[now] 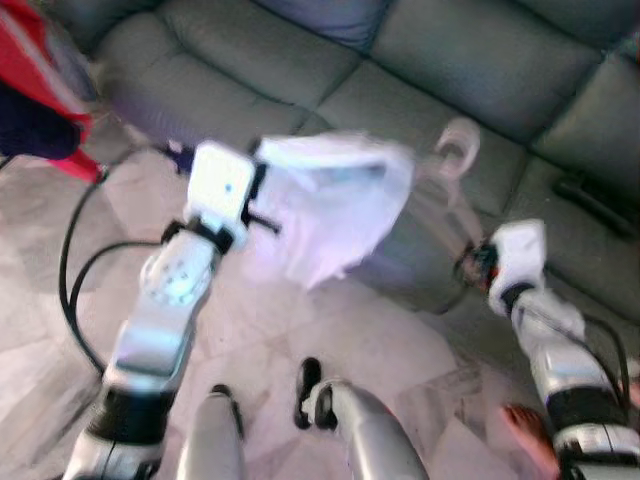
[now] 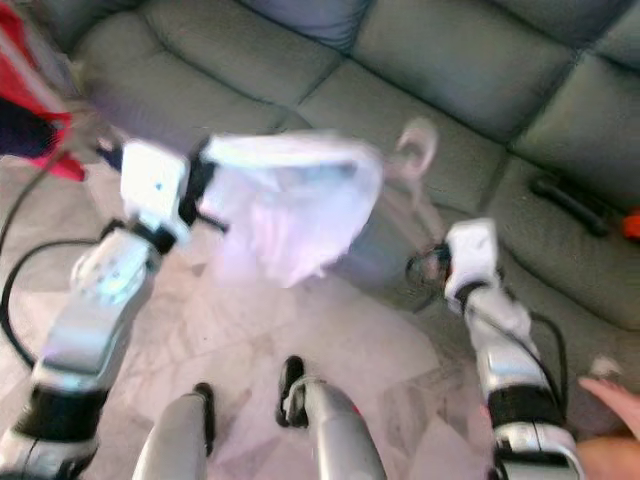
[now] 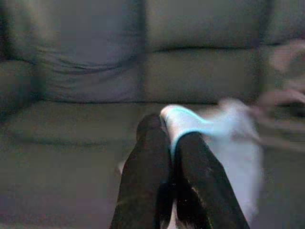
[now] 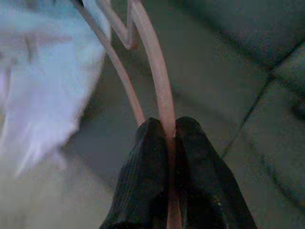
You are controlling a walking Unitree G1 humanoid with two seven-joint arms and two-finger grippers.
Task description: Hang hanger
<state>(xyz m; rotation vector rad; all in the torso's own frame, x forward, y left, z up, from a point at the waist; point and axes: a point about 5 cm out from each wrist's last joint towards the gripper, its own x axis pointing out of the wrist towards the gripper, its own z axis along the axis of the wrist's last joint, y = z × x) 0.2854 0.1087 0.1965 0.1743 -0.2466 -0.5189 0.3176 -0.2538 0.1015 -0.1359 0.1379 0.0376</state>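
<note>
Pink plastic of the hanger (image 4: 159, 90) is pinched between the closed fingers of the right gripper (image 4: 167, 131), its hook raised over the sofa (image 1: 480, 70). White cloth (image 1: 335, 205) draped on it is clamped at one edge by the left gripper (image 3: 170, 136), jaws shut. The carrying step appears to be in hand (the head views are blurred). A rail must next be found; none is seen.
</note>
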